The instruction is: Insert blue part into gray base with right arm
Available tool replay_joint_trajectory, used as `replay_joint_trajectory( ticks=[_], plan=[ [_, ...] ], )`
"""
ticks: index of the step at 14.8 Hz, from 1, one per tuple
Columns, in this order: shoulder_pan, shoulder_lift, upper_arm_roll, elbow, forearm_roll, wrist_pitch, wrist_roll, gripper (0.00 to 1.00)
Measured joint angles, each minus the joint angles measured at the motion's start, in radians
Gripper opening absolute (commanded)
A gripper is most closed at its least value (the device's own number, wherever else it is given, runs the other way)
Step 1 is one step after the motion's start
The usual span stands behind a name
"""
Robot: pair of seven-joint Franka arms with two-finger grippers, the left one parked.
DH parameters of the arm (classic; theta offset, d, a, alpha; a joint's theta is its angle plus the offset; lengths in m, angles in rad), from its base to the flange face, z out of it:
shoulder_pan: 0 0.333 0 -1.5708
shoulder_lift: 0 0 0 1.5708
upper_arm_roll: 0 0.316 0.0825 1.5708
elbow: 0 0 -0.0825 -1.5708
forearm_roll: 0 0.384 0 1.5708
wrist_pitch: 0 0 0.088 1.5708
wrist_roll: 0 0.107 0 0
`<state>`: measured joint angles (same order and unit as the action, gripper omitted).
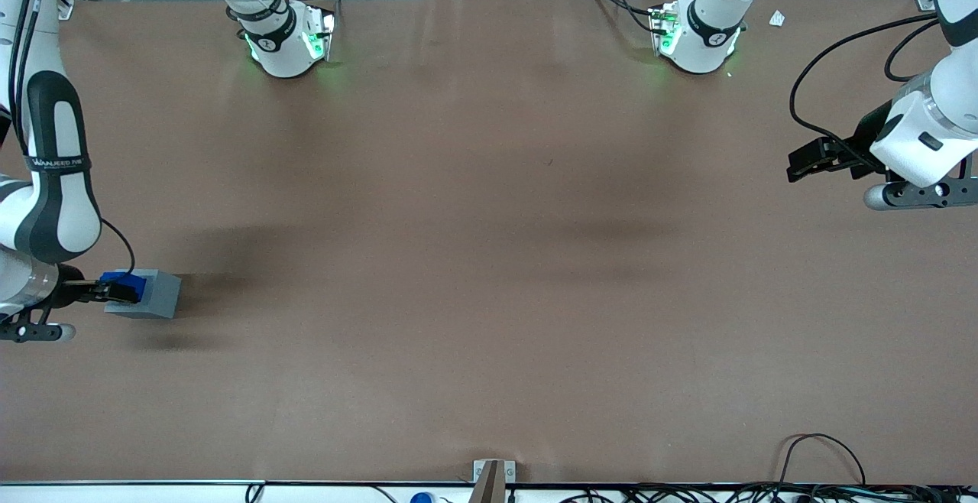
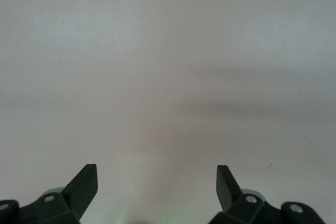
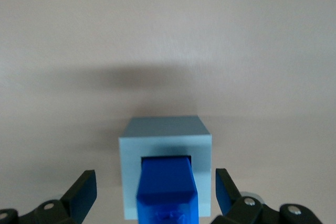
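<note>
Tool (image 3: 155, 192) spread wide, fingertips (image 3: 84, 190) clear of the blue part (image 3: 167, 187) on both sides, gripping nothing. Between them, blue part seated in the recess of the gray base (image 3: 165, 140), stub end sunk in, rest sticking up toward the tool. Directly beneath, gray base resting on the brown table (image 1: 489, 258), at the working arm's end. Above, right arm (image 1: 50, 189) bent over the tool (image 1: 95, 290).
</note>
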<state>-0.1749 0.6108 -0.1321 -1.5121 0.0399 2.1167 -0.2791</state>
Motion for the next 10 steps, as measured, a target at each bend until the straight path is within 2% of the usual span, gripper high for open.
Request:
replay_joint_trajectory(
  ticks=[4,10],
  plan=[
    [0.04,-0.111,0.001,0.046,0.004,-0.127,0.023,1.0],
    [0.162,-0.326,0.005,0.049,0.006,-0.392,0.23,1.0]
  ],
)
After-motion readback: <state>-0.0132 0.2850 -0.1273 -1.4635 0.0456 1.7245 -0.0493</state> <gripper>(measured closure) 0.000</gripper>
